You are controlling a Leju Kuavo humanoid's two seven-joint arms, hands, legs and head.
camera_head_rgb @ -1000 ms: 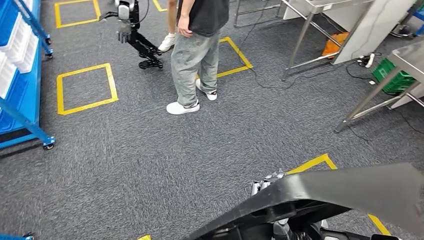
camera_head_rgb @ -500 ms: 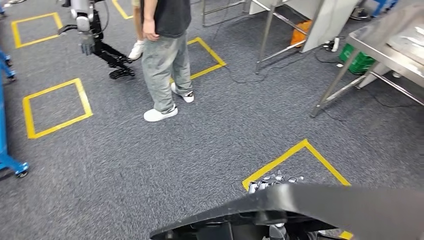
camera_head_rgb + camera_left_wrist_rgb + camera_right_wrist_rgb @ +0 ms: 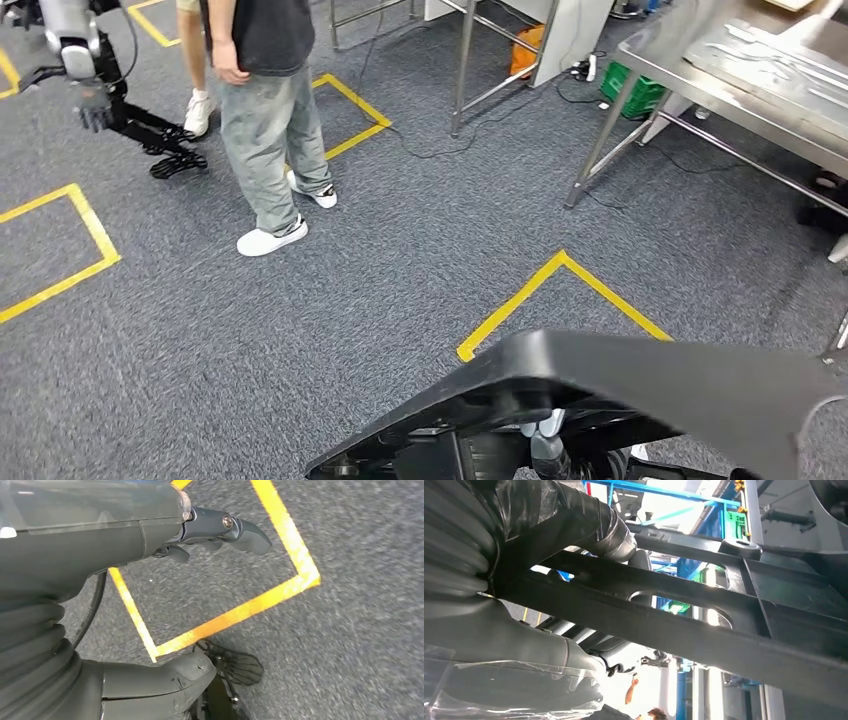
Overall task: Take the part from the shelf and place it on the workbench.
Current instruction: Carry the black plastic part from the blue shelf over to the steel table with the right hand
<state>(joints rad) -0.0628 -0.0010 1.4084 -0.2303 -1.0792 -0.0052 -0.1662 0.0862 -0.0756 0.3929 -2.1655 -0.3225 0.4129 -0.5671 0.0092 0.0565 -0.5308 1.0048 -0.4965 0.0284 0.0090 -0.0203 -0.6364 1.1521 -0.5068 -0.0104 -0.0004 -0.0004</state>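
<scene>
The part [image 3: 680, 390] is a large black moulded plastic piece with ribs and holes, stretching across the bottom of the head view. In the right wrist view my right hand [image 3: 524, 555] grips the part [image 3: 704, 630], with its taped thumb wrapped over one rib. My left hand [image 3: 100, 540] hangs over the grey carpet with thumb and fingers [image 3: 235, 527] apart and nothing between them. The workbench [image 3: 665, 50], a stainless steel table, stands at the upper right, a few steps ahead of the part.
A person [image 3: 265, 100] in grey trousers stands on the carpet ahead to the left, beside another robot [image 3: 80, 70]. Yellow tape squares [image 3: 560, 290] mark the floor. A second steel table frame [image 3: 465, 60], a green crate [image 3: 635, 95] and cables lie near the workbench.
The camera has swung to the right: the blue shelf has left the picture and the workbench now spans the upper right. The part stays in my right hand.
</scene>
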